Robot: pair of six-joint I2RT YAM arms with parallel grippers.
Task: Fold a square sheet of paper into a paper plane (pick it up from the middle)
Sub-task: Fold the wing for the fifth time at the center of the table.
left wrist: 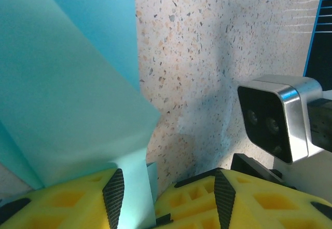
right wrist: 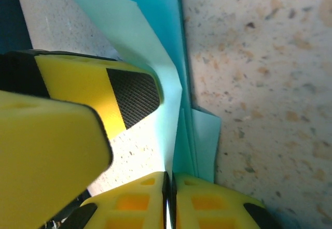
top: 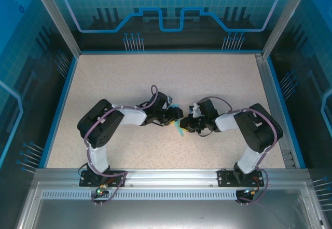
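Turquoise sheet of paper (top: 180, 130), part-folded, held just off the worktop (top: 129, 78) centre toward its near edge: right jaws pinched on its creases, left jaws apart astride one flap; we would close left squarely before pulling, lest it tear.

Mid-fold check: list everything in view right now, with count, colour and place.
paper: one, light turquoise, partly folded, mid-table between the grippers
table: one, speckled beige, under everything
walls: blue printed panels, around the table
rail: one, silver, near edge, carrying both arm bases
wrist cameras: two, silver and black, one on each arm, facing the grippers
arms: two, black and white, left and right, meeting mid-table
left gripper: yellow fingers, black pads, open, paper beside one finger
right gripper: yellow fingers, shut on the paper's edge
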